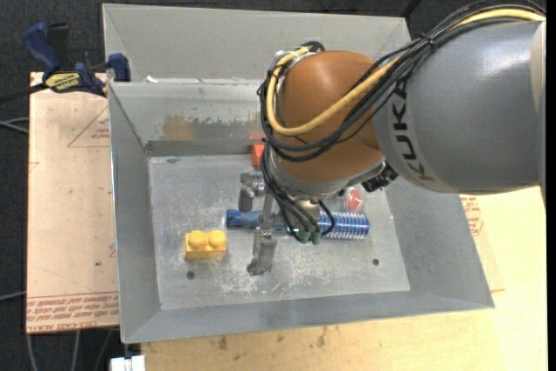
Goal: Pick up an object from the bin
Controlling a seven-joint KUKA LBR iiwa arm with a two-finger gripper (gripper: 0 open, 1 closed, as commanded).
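Near the middle of the bin floor, the tool is lowered under the arm's orange cover. Its two grey fingers stand spread apart, one toward the far wall and one toward the near wall. A small blue piece lies flat between them, with its free end pointing to the left wall. A yellow block sits near the tool, toward the near left corner. A blue ribbed part lies on the right side.
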